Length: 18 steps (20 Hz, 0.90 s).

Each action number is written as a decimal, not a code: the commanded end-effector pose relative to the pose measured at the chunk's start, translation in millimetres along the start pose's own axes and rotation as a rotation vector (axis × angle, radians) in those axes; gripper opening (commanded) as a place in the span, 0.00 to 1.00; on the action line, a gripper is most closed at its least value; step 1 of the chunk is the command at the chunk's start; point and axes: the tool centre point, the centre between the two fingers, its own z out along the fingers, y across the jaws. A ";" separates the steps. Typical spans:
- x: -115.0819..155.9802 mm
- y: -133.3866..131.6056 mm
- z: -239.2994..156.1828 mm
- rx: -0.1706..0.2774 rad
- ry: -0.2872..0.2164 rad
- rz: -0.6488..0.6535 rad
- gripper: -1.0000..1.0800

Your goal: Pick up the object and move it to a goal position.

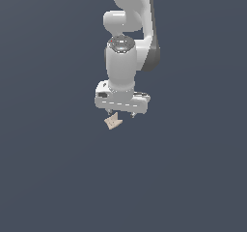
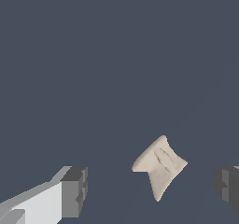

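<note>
From where I stood, the claw (image 1: 120, 114) hung with its two fingers spread well apart and nothing clamped between them. Through the wrist view the gap was plain: one dark grey fingertip (image 2: 74, 192) on its white finger to one side, the other fingertip (image 2: 228, 188) at the far edge of the picture, and dark surface between.

The object (image 2: 160, 166) lay in that gap, a small beige-tan piece with pinched corners and a pointed end, lying nearer to the second fingertip than to the first but touching neither. In the exterior view the object (image 1: 113, 122) showed just under the claw, peeking out below the white hand toward the exterior view's left. I could not tell from either view how far above it the fingertips stood.

Behind and above the claw rose the white arm (image 1: 121, 64), its wrist pointing straight down, with a darker grey joint on the exterior view's right.

Everything sat on a flat, dark blue-grey floor (image 1: 53, 178).
</note>
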 end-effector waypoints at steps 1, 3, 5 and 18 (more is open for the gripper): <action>-4.0 3.0 9.4 0.004 -0.006 0.065 0.96; -7.9 5.9 18.0 0.006 -0.011 0.127 0.96; -12.2 9.3 27.2 0.009 -0.017 0.194 0.96; -43.7 35.0 82.2 0.001 -0.047 0.632 0.96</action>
